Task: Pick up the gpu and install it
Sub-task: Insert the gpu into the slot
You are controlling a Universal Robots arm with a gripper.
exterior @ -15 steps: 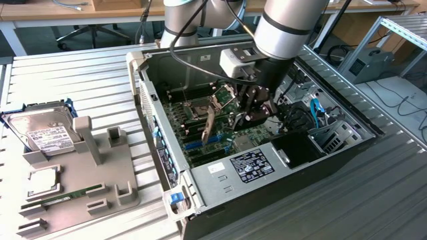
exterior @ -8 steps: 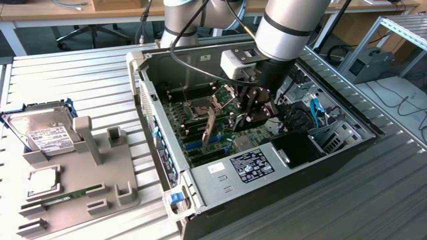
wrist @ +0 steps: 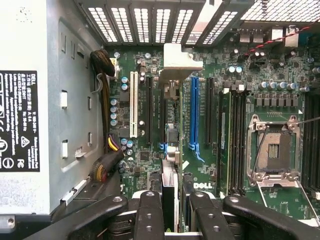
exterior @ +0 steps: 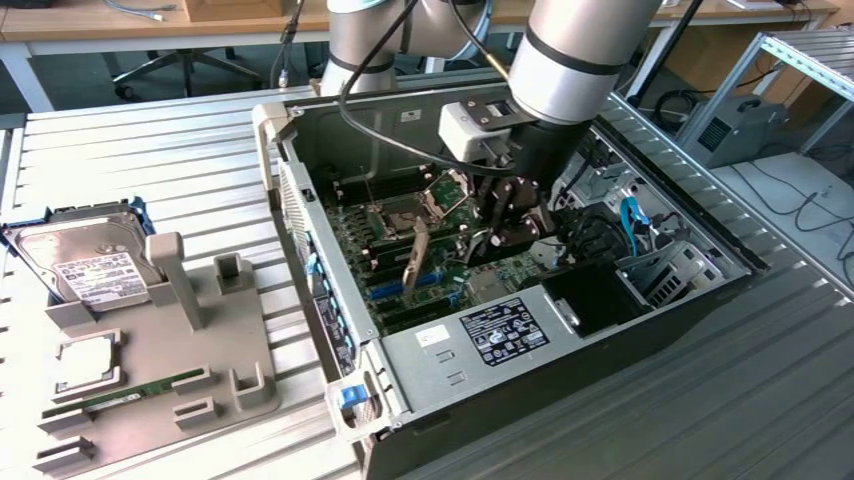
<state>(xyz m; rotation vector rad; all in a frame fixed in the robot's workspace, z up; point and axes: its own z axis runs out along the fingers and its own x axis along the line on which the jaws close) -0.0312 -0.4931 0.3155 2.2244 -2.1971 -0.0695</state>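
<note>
You see the arm reaching down into the open computer case [exterior: 400,400], which lies on its side on the slatted tabletop [exterior: 160,160]. The gripper [exterior: 511,215] hangs over the middle of the motherboard [exterior: 400,275], just beside the empty processor socket [exterior: 400,212].

The jaws are closed on the gpu [exterior: 418,258], holding it by its upper edge. In the exterior view you see the card standing on edge, slightly tilted, with its lower end down among the expansion slots. In the wrist view, the black fingers [wrist: 149,220] clamp the gpu [wrist: 170,150] between them, and the card runs edge-on away from the camera, ending at its pale metal bracket [wrist: 179,61] next to the case's slotted rear panel [wrist: 150,20]. The card lies between a black slot and the blue slot [wrist: 194,112], with the white slot [wrist: 133,104] further aside. You cannot tell whether its edge connector is fully seated.

The grey power supply [wrist: 30,110] with its black label sits beside the motherboard. On the exterior view's left, well apart from the case, a grey holder tray [exterior: 160,390] carries the hard drive [exterior: 87,265], a processor [exterior: 87,365] and a green memory stick [exterior: 147,390].
</note>
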